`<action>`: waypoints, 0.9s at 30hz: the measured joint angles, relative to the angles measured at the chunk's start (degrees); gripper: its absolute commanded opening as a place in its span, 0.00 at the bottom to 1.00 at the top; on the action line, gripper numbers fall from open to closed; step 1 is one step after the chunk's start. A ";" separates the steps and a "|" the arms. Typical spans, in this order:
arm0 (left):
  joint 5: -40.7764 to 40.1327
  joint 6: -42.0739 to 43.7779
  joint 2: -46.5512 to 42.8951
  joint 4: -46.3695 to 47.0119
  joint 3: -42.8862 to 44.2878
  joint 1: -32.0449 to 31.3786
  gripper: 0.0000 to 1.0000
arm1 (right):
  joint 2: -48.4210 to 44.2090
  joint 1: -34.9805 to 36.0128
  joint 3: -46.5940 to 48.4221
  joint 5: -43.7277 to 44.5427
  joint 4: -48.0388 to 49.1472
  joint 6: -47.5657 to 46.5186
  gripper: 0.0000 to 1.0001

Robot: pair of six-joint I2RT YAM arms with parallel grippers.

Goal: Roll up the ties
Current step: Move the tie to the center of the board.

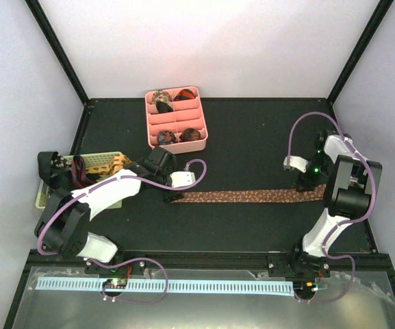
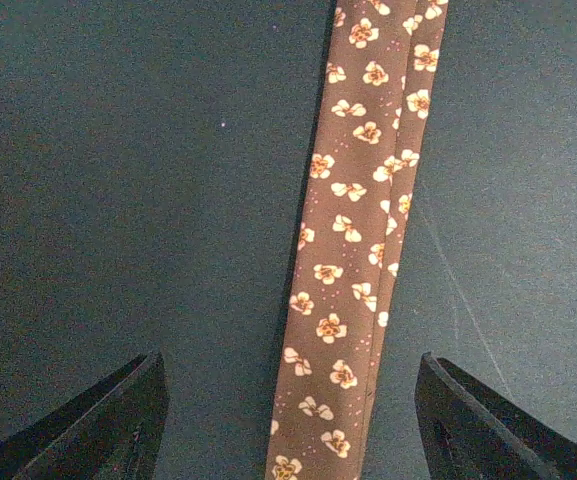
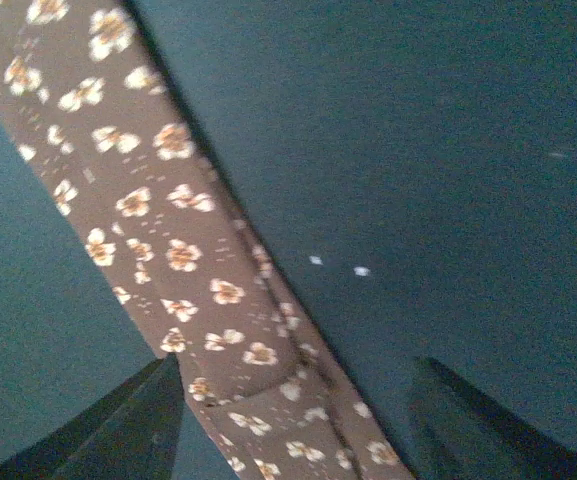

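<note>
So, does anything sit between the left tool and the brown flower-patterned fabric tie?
Nothing visible does. The left tool hangs open right over the brown flower-patterned fabric tie, which lies flat on the dark table surface with nothing on top of it.

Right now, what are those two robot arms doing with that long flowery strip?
They look set to roll a tie. The long brown flowery tie lies flat on the black table, stretched between the arms. The left gripper hangs open above it near one end, and the right gripper is open near the other. Neither is pinching it. Some rolled ties already sit in the pink tray.
</note>
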 measured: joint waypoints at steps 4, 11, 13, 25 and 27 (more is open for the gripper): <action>0.28 -0.33 0.00 -0.04 0.00 0.00 0.71 | -1.92 0.17 -6.21 1.73 2.78 -4.74 0.70; 0.50 -0.48 0.00 -0.09 0.00 0.00 0.71 | -3.78 0.11 -9.27 3.85 4.74 -14.19 0.55; 0.50 -0.48 0.00 -0.07 0.00 0.00 0.71 | -3.78 0.11 -9.14 4.09 5.20 -15.76 0.52; 0.50 -0.48 0.00 -0.09 0.00 0.00 0.71 | 0.59 -0.24 -7.32 7.37 6.43 -18.12 0.27; 0.50 -0.50 -0.02 -0.11 0.00 0.00 0.71 | 0.72 -0.72 -7.19 7.80 6.49 -18.36 0.26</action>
